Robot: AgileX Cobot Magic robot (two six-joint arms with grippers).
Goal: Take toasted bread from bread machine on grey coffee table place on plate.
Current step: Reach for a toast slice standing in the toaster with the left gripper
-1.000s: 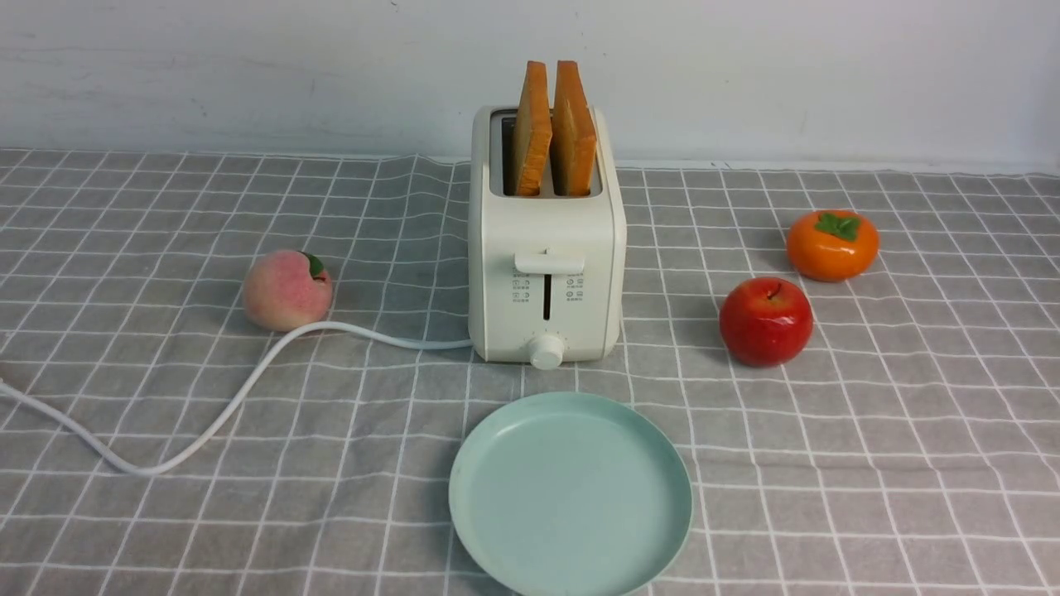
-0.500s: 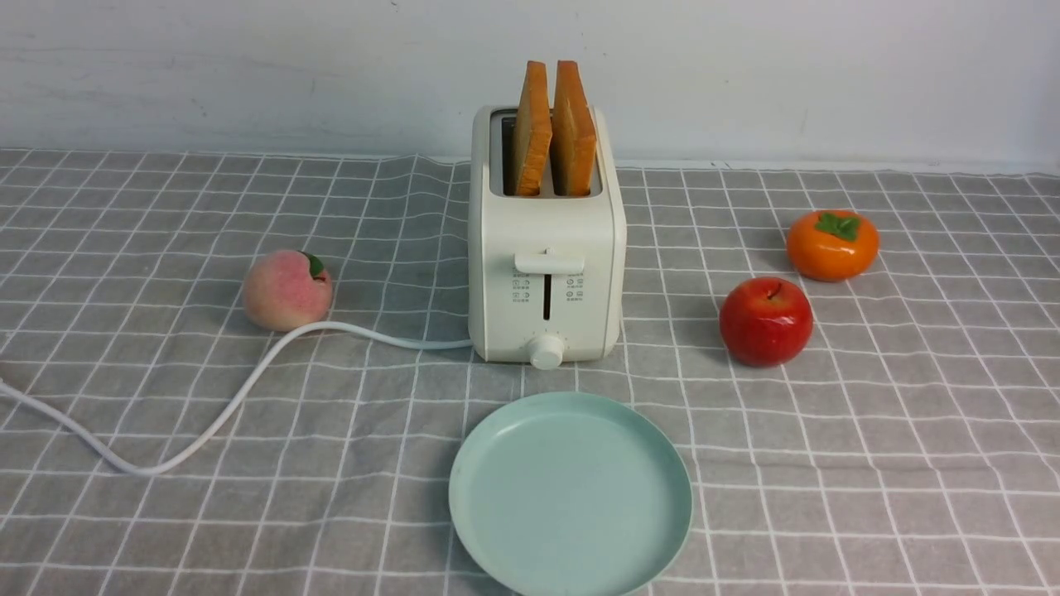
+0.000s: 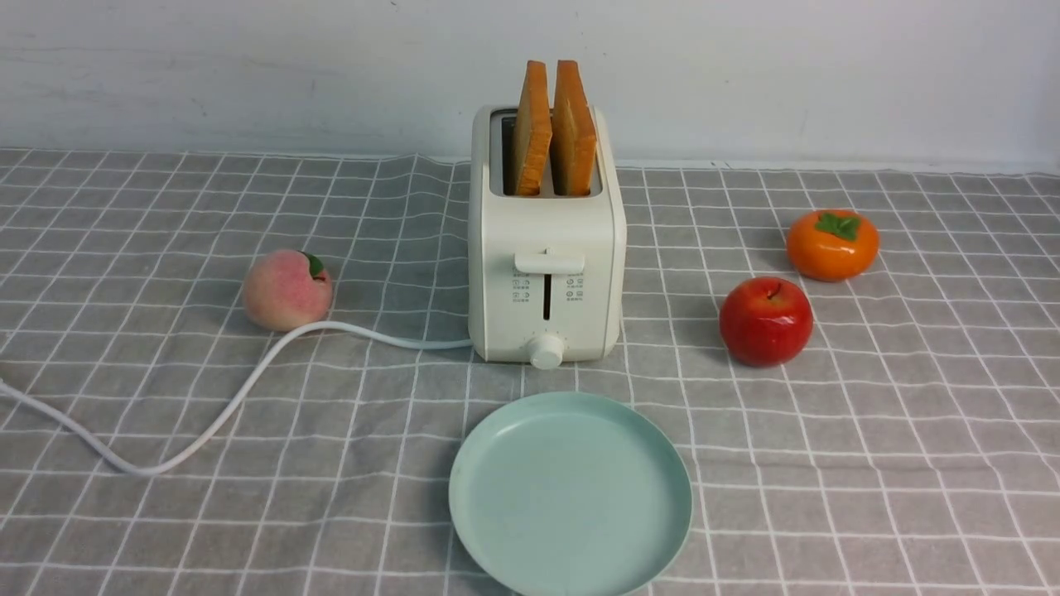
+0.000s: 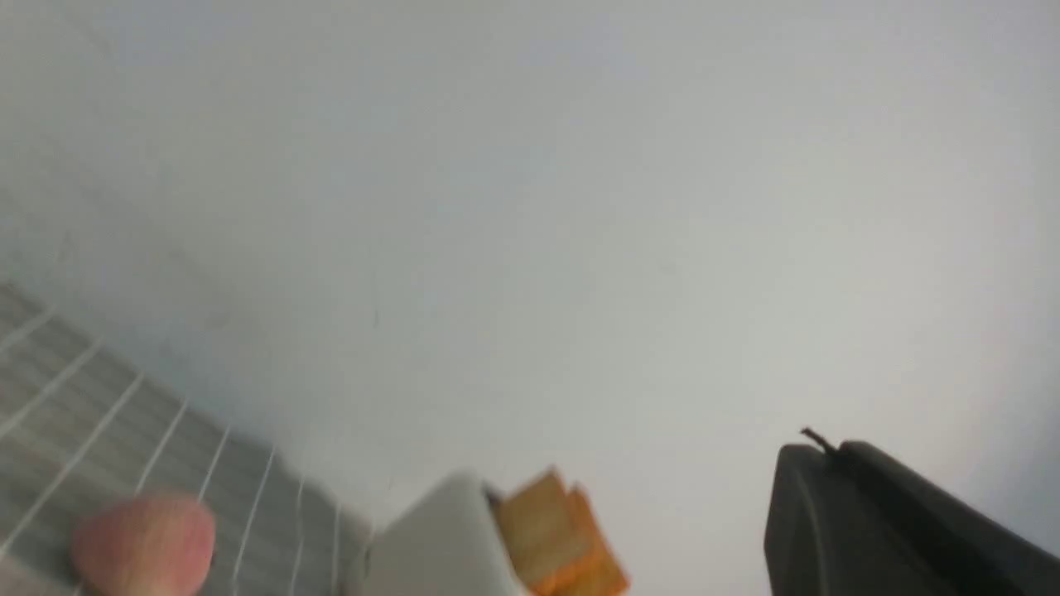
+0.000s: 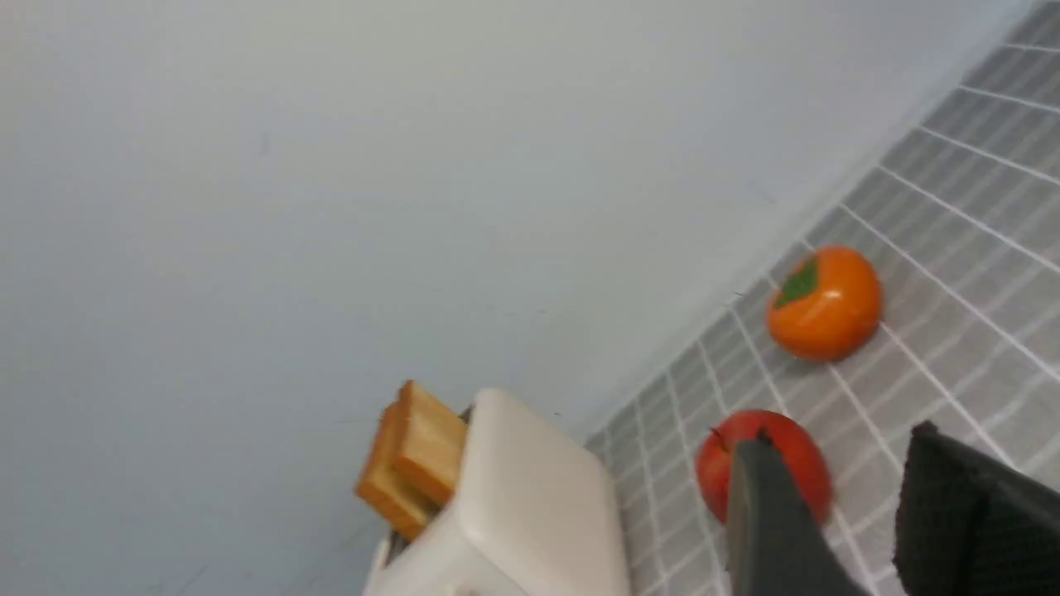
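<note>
Two thick slices of toasted bread (image 3: 552,128) stand upright in the slots of the cream bread machine (image 3: 545,240), orange-brown crusts facing me. The mint plate (image 3: 570,497) lies just before it on the grey coffee table (image 3: 869,463). My left gripper (image 4: 828,455) is pinched closed, empty; my right gripper (image 5: 840,451) stands parted, holding nothing.

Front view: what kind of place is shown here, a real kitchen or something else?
Likely a staged tabletop, not a kitchen: a toaster and plate on a checked grey cloth, bare white wall behind.
</note>
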